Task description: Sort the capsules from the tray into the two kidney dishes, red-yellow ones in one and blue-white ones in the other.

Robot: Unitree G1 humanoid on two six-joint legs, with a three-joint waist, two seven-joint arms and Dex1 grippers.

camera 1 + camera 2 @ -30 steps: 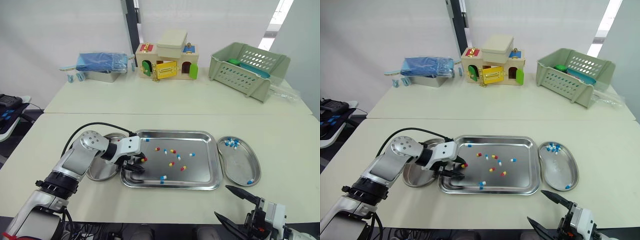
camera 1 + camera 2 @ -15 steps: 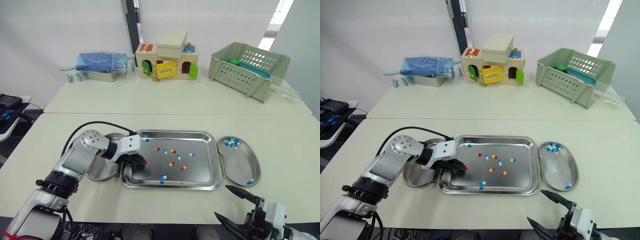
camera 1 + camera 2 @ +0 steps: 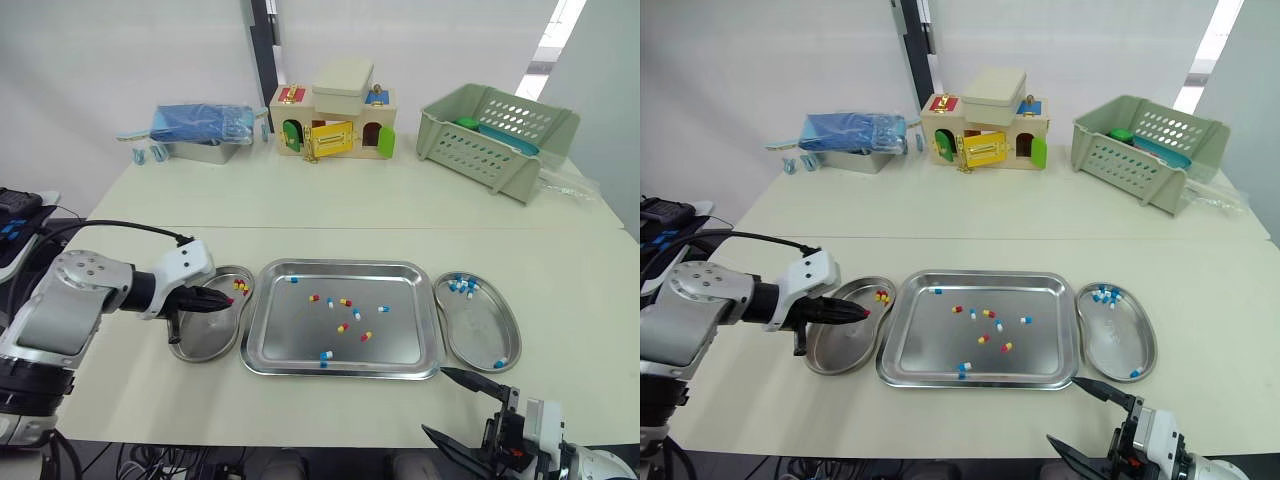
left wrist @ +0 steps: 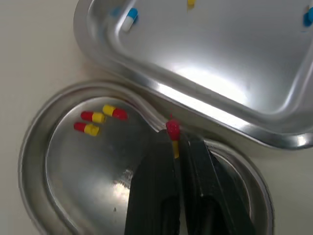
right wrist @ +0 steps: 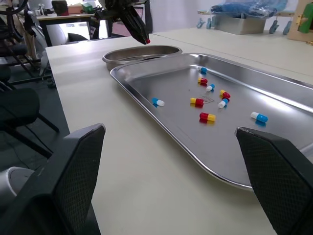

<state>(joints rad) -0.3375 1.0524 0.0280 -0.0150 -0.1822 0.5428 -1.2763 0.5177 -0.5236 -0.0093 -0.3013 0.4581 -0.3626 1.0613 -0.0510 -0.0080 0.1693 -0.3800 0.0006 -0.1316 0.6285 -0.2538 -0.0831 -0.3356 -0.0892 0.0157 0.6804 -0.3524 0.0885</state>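
The steel tray (image 3: pixel 425 330) holds several loose capsules, red-yellow (image 3: pixel 343 327) and blue-white (image 3: pixel 325 355). The left kidney dish (image 3: pixel 200 340) holds a few red-yellow capsules (image 3: pixel 240 287) at its far end. My left gripper (image 3: pixel 222 298) hovers over that dish, shut on a red-yellow capsule (image 4: pixel 172 134) that sticks out past the fingertips. The right kidney dish (image 3: pixel 485 330) holds blue-white capsules (image 3: pixel 461 285). My right gripper (image 3: pixel 458 410) is open near the table's front edge, in front of the right dish, with nothing between its fingers.
At the back of the table stand a metal box with blue contents (image 3: pixel 205 130), a wooden toy house (image 3: pixel 335 122) and a green slotted basket (image 3: pixel 495 135). A seam (image 3: pixel 350 228) runs across the table behind the tray.
My left gripper closed on a red-yellow capsule at the tray's left side and carried it left, out of the tray, to above the left dish. The right gripper has barely moved.
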